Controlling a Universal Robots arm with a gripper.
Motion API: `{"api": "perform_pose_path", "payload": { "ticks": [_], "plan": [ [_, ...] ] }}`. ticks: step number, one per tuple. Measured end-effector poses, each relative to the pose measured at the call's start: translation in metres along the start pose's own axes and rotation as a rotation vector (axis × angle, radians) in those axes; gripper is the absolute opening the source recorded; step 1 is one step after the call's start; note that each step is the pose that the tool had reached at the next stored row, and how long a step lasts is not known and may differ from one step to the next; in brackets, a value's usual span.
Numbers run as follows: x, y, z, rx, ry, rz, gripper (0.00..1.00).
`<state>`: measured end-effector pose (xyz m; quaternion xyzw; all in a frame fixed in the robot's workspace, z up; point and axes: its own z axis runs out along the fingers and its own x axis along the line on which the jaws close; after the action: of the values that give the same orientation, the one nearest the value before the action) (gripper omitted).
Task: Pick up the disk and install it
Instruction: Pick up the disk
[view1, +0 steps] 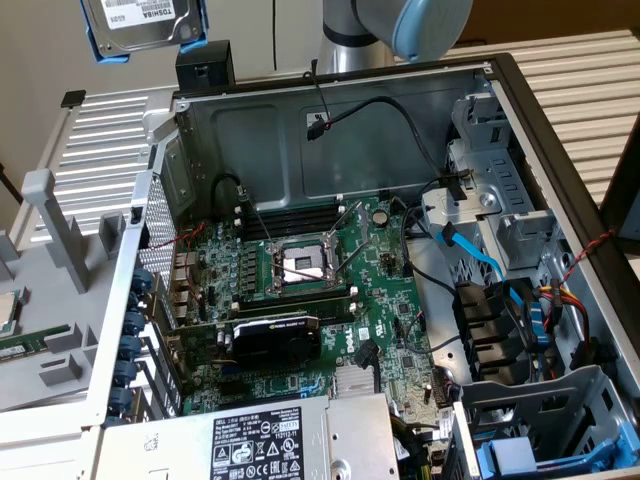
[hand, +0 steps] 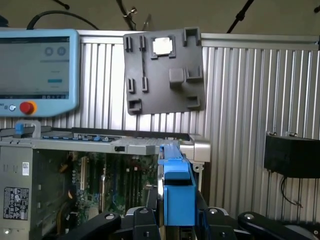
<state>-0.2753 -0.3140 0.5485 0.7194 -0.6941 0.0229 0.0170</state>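
robot arm (view1: 400, 25) holds the disk (view1: 140, 22) raised in the air at the exterior view's upper left, clear of an open computer case (view1: 500, 75) and near its far corner. the drive's white toshiba label faces the camera and its bright blue frame shows along the edges

seen from the wrist, the gripper (hand: 177, 222) has its jaws closed on the blue frame, with the disk standing edge-on between the black fingers (hand: 142, 220)

the case lies on its side on a ribbed aluminium tabletop (view1: 590, 80). inside it are a green motherboard (view1: 390, 340) with a bare processor socket (view1: 305, 265), a black graphics card (view1: 275, 340) and, at the near edge, a silver power-supply box (view1: 350, 440) with a black-and-white warning label

a second blue tray (view1: 520, 455) with no labelled drive sits in the drive cage at the exterior view's lower right, well apart from the held disk. a small black box (view1: 203, 65) stands just beside the case's far wall, directly under the disk as the exterior view shows it

the wrist view also takes in a grey fixture plate (hand: 160, 95) carrying a processor chip (hand: 162, 46), and a blue-edged teach pendant (hand: 70, 65) with a red button (hand: 27, 107)
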Motion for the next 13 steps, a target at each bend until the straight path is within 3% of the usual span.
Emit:
{"api": "perform_pose_path", "payload": {
  "ticks": [6,13],
  "plan": [
    [0.004,-0.0182,0.0003,-0.0001,0.0001,0.0,0.37],
    [0.013,-0.0278,0.0009,0.0,0.0,0.0,0.37]
  ]
}}
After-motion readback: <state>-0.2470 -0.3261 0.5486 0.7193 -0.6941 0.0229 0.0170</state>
